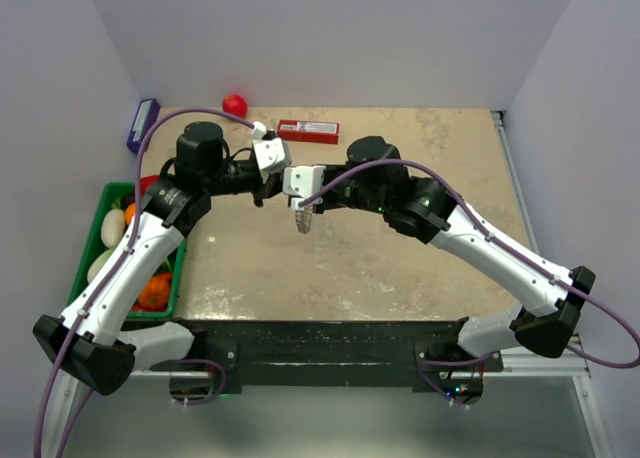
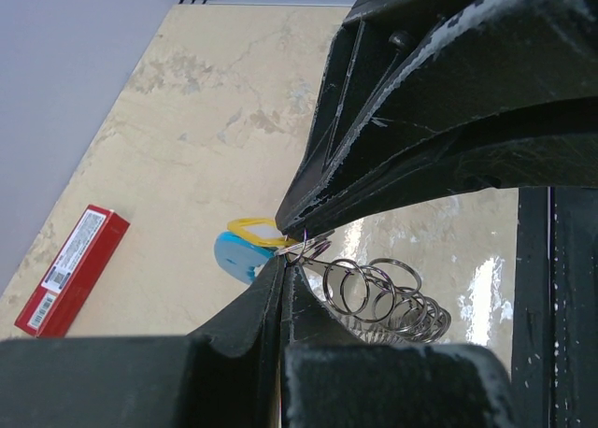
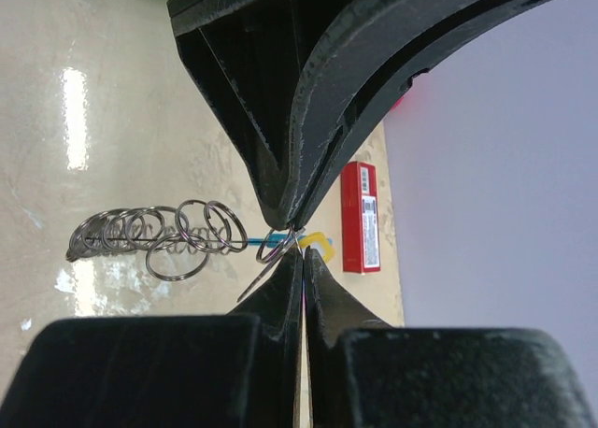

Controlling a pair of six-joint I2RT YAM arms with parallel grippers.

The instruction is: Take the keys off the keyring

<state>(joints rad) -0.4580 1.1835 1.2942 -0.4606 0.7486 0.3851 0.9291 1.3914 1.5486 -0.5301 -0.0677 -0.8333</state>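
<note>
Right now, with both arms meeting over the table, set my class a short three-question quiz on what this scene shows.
1. True or false: the red box lies inside the green bin.
2. What do the left gripper and the right gripper both pinch? A a towel; B the keyring; C a spoon.
3. What colour is the key beside the pinched end?
Key: 1 false, the box lies on the bare table near the far wall; 2 B; 3 yellow.
</note>
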